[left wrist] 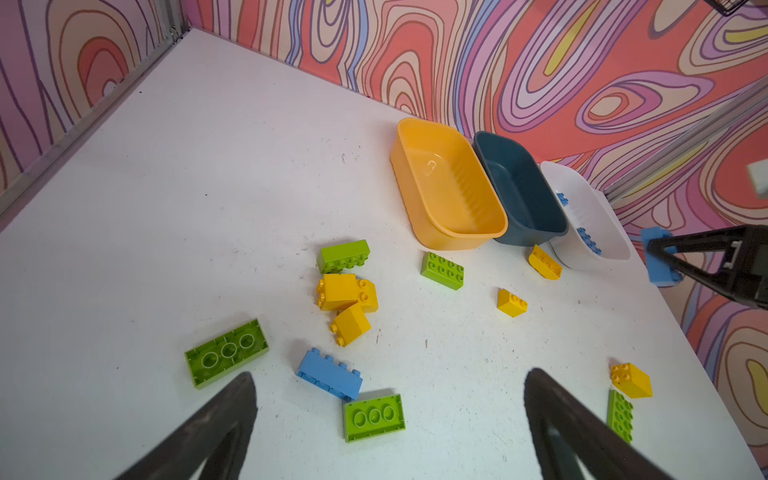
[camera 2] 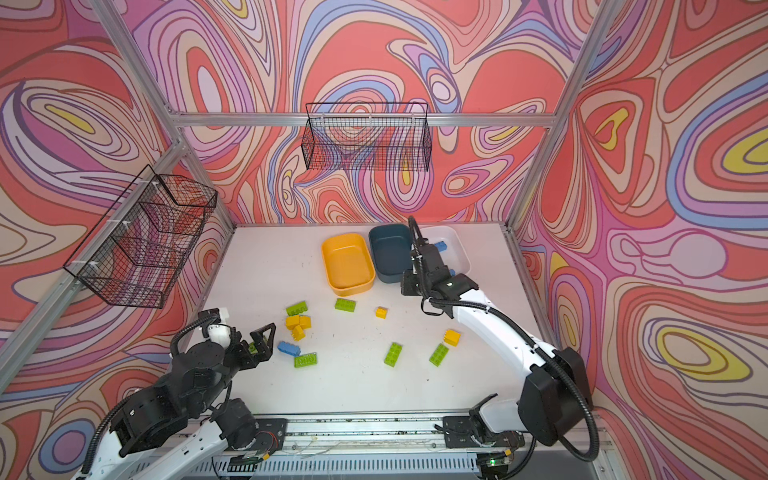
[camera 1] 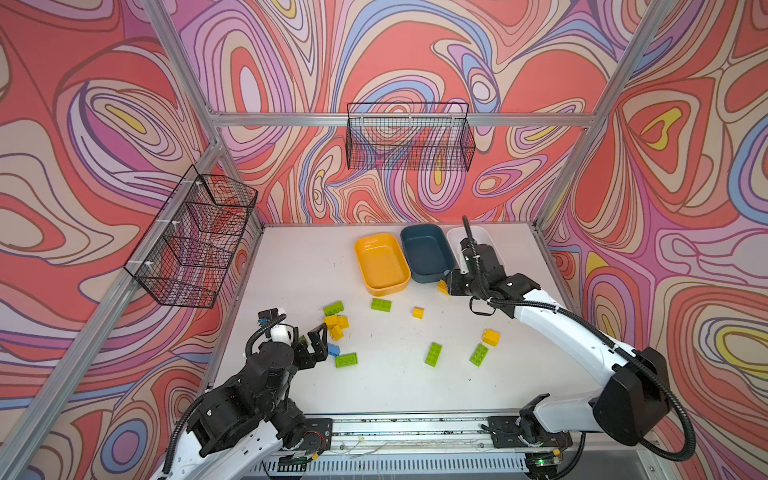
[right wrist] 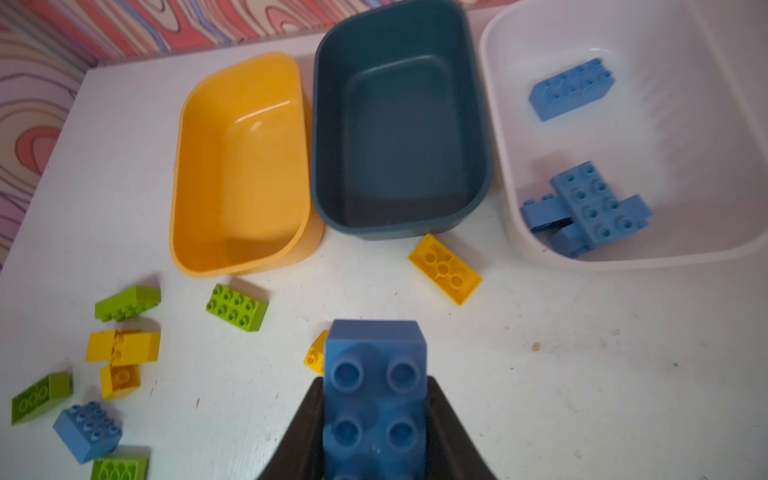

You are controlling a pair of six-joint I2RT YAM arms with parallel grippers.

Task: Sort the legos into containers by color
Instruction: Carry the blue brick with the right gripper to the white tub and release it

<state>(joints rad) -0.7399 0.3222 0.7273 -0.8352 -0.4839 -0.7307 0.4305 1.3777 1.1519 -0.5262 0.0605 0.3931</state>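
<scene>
My right gripper (right wrist: 374,386) is shut on a blue lego (right wrist: 374,399) and hangs above the table in front of the dark blue container (right wrist: 318,124). To one side of that stands the yellow container (right wrist: 178,166), to the other the white container (right wrist: 494,124) with blue legos (right wrist: 594,203) inside. My left gripper (left wrist: 390,372) is open and holds nothing. It hovers over a loose blue lego (left wrist: 330,374) and a green lego (left wrist: 374,415). In both top views, yellow legos (camera 1: 336,326) and green legos (camera 2: 392,354) lie scattered across the white table.
A yellow lego (right wrist: 444,270) lies just in front of the dark blue container. Wire baskets hang on the back wall (camera 1: 409,137) and the left wall (camera 1: 195,241). A metal rail (camera 1: 407,428) runs along the table's front edge between the arm bases.
</scene>
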